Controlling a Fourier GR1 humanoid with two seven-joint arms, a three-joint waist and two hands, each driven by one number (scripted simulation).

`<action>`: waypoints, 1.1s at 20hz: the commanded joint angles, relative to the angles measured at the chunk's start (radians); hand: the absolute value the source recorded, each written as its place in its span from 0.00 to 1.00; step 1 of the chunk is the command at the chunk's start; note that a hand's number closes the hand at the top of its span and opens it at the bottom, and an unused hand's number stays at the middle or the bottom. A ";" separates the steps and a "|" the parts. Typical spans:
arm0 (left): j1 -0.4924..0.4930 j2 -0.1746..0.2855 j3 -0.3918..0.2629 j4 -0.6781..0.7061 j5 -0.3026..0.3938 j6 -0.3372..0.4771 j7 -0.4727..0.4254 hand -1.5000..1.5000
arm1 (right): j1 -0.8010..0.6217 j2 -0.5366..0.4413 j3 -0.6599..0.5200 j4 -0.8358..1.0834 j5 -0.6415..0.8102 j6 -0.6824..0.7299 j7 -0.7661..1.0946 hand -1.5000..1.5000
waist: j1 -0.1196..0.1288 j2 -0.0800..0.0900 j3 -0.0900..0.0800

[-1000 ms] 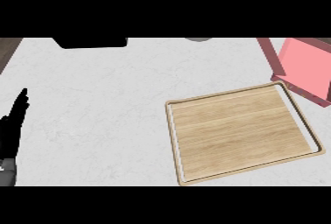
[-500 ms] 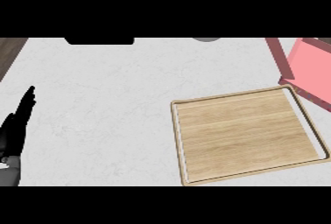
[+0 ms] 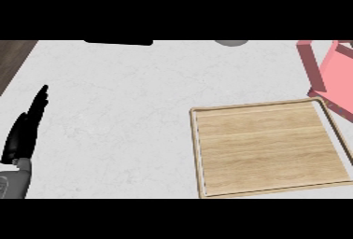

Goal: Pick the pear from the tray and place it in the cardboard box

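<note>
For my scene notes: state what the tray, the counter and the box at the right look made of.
Tray: light wood, matte, by its grain lines and raised rim. Counter: white stone, perhaps marble, by faint grey veining. Box: plain pink, smooth walls; cardboard or plastic, cannot tell.

I read this as a kitchen. I see a white marbled counter with a wooden tray on it.

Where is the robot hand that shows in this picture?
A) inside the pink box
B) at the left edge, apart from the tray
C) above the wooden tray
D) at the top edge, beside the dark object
B: the left robot hand shows at the view's left edge with straight fingers, and the wooden tray lies well to its right.
</note>
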 commanded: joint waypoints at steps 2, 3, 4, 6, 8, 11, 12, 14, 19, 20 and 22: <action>-0.013 -0.014 -0.013 0.011 -0.019 0.012 0.001 0.50 | -0.112 0.008 0.033 0.092 -0.011 0.147 -0.082 1.00 | 0.014 -0.001 -0.003; -0.047 -0.011 -0.002 0.036 -0.005 0.002 0.006 0.50 | -0.137 0.035 0.043 0.106 -0.008 0.139 -0.058 1.00 | 0.011 0.002 -0.003; -0.044 0.013 0.003 0.048 -0.012 -0.010 -0.014 0.50 | -0.182 0.018 0.043 0.117 -0.013 0.167 -0.014 1.00 | 0.025 0.005 -0.004; -0.062 -0.011 -0.013 0.062 -0.023 0.002 -0.011 0.50 | -0.235 0.053 0.067 0.143 -0.003 0.172 0.035 1.00 | 0.022 0.005 -0.004; -0.044 -0.021 -0.025 0.054 -0.032 0.008 -0.017 0.50 | -0.267 0.074 0.085 0.170 0.008 0.181 0.058 1.00 | 0.029 0.005 -0.004; -0.098 -0.020 -0.015 0.066 -0.026 0.005 0.019 0.50 | -0.346 0.111 0.117 0.200 0.024 0.223 0.119 1.00 | 0.015 0.002 -0.004; -0.089 -0.013 -0.015 0.054 -0.025 0.000 0.014 0.50 | -0.361 0.122 0.113 0.219 0.021 0.208 0.132 1.00 | 0.030 0.005 -0.003; -0.071 -0.011 -0.014 0.052 -0.023 -0.007 0.012 0.50 | -0.381 0.141 0.126 0.242 0.037 0.189 0.135 1.00 | 0.029 0.005 -0.003; -0.079 -0.022 -0.015 0.073 -0.032 0.004 -0.021 0.50 | -0.462 0.246 0.162 0.286 0.078 0.121 0.208 1.00 | 0.030 0.008 -0.004; -0.086 -0.017 -0.010 0.089 -0.030 -0.003 -0.020 0.50 | -0.437 0.292 0.163 0.297 0.084 0.054 0.190 1.00 | 0.019 0.007 -0.004; -0.088 -0.006 0.002 0.076 -0.018 -0.013 -0.008 0.50 | -0.467 0.283 0.201 0.305 0.133 0.027 0.226 1.00 | 0.027 0.008 -0.004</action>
